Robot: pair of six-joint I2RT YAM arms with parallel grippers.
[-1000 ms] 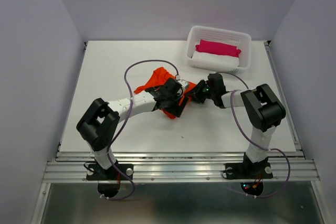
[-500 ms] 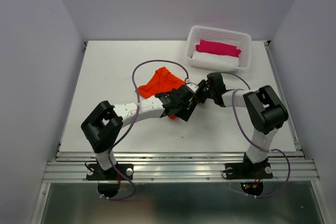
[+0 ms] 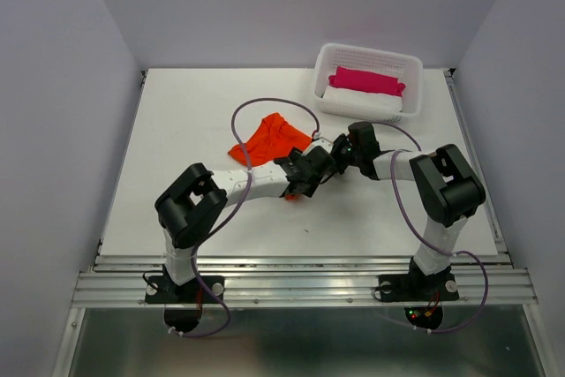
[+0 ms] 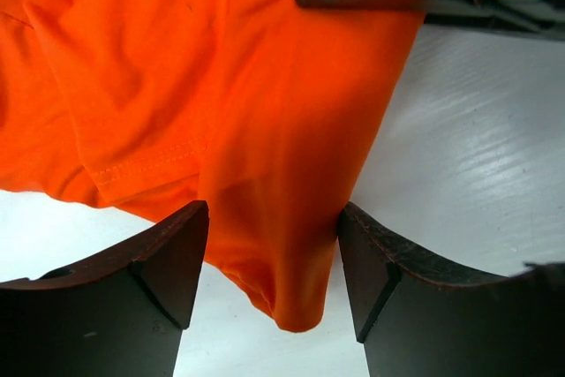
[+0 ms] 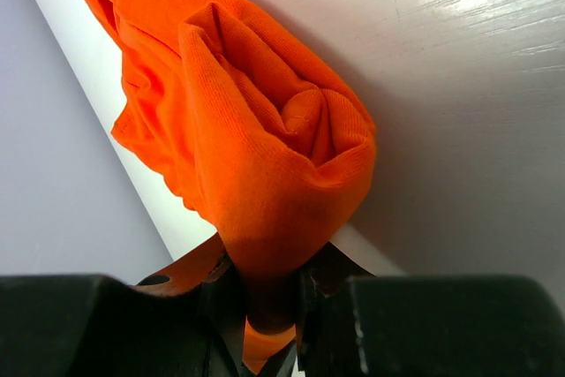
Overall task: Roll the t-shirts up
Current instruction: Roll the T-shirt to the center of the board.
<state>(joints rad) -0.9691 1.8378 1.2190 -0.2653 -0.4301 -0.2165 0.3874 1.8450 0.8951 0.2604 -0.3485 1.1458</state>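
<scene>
Near-left of basket point(image 3: 413, 87), on table point(image 3: 177, 139): R gripper point(image 5: 265, 302) pinches bunched fold of shirt point(image 3: 269, 137); L gripper point(image 4: 272, 249) spread, jaws straddling a shirt fold, just beside R gripper.

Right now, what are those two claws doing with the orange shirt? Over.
Left gripper open, astride a fold. Right gripper shut on the t-shirt. It lies crumpled, not yet rolled. Basket stands apart, far right.
</scene>
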